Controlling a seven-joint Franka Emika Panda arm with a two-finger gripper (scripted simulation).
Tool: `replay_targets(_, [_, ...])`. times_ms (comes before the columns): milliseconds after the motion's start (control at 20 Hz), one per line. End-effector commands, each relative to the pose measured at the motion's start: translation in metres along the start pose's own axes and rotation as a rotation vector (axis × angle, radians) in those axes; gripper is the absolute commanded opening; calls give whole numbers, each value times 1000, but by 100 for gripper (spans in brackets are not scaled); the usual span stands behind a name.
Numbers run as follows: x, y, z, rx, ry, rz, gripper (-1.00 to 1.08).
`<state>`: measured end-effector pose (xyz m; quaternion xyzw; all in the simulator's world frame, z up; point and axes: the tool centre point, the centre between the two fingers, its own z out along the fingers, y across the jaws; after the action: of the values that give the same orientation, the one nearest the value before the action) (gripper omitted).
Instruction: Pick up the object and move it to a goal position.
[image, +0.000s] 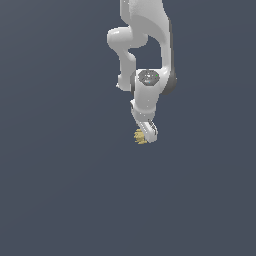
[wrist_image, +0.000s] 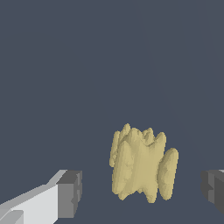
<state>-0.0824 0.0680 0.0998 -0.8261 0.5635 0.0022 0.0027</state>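
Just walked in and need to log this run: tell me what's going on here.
A white Franka arm in a simulator is going after a small, spiky yellow-gold object lying on a plain dark grey surface. The gripper points down over it with its jaws open, and in the wrist view the object sits between the two grey pads, touching neither. Nothing is grasped yet, and no goal marker shows.
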Motion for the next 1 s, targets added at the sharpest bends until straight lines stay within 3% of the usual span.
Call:
replay_targets(0, [-3, 3, 3, 0, 2, 50, 100])
replay_targets(450, [-10, 10, 8, -1, 6, 153, 100])
replay_targets(950, [-11, 11, 13, -2, 7, 164, 100])
